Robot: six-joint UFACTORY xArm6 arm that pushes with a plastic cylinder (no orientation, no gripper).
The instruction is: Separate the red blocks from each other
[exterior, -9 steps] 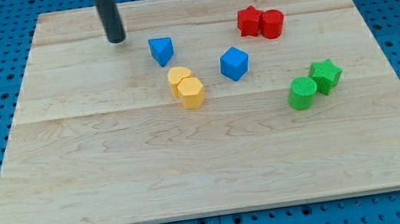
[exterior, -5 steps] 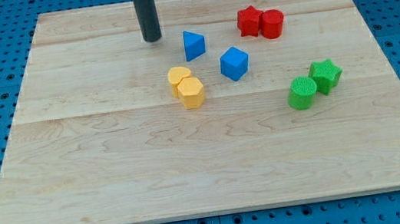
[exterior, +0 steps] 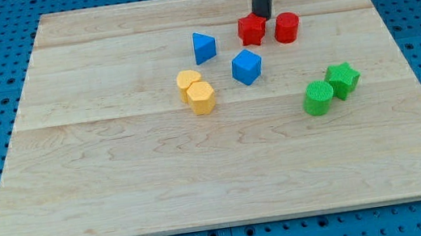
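Observation:
Two red blocks lie near the view's top right: a red star (exterior: 251,29) and a red cylinder (exterior: 287,27), now with a small gap between them. My tip (exterior: 263,15) stands just above that gap, touching the red star's upper right side and close to the cylinder's upper left.
A blue triangular block (exterior: 203,47) and a blue cube (exterior: 246,67) lie left of and below the red star. Two yellow blocks (exterior: 196,91) touch each other at centre. A green cylinder (exterior: 318,97) and green star (exterior: 343,78) touch at the right. The wooden board (exterior: 202,176) sits on blue pegboard.
My tip swept from the top left to the right, pushed the blue triangular block rightward, then reached the red blocks. The red star shifted left and down, opening a gap from the red cylinder.

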